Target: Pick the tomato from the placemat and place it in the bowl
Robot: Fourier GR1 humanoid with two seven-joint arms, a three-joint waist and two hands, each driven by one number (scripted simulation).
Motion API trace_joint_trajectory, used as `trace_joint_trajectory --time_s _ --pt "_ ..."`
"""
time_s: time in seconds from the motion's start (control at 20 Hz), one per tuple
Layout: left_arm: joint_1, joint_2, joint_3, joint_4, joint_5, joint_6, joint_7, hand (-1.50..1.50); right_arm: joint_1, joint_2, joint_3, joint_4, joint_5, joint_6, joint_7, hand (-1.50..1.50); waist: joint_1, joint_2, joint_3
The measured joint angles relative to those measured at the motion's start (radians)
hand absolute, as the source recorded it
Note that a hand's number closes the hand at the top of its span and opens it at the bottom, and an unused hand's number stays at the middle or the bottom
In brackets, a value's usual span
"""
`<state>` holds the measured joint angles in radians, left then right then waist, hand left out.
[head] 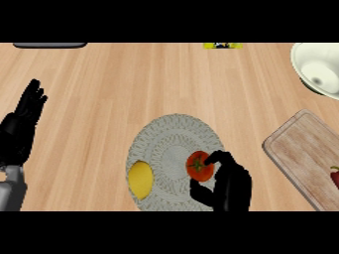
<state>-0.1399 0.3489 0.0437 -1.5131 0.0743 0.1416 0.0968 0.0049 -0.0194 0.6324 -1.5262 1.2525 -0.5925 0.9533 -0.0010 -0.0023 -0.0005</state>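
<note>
The tomato [198, 165] lies on the placemat [174, 130], right of the lemon [140, 179]; the right hand [229, 184] curls round its right side. It looks light, smooth, roundish, soft-skinned: best pinched across its middle. Left hand [17, 130] rests open, far left of the placemat

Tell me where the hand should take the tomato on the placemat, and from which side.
Probably across the tomato's round body, thumb and fingers on opposite sides, coming from its right. The right hand is already there, curled against that side. The lemon lies on the placemat to the tomato's left, apart from it, so that side is more crowded. The stem points up, so a side grip avoids it.
</note>
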Motion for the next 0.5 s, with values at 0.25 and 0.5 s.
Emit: trace_joint_trajectory --time_s 0.25,0.5 --pt "-0.022 -0.002 -0.011 -0.01 0.002 -0.013 0.005 0.0 -0.098 -0.182 -0.018 0.004 -0.188 0.228 -0.173 1.5 0.034 0.01 -0.001" --pt "-0.031 -0.01 -0.018 -0.012 -0.004 -0.009 0.011 0.0 -0.224 -0.403 -0.097 0.017 -0.382 0.458 -0.411 1.5 0.041 0.014 0.0"
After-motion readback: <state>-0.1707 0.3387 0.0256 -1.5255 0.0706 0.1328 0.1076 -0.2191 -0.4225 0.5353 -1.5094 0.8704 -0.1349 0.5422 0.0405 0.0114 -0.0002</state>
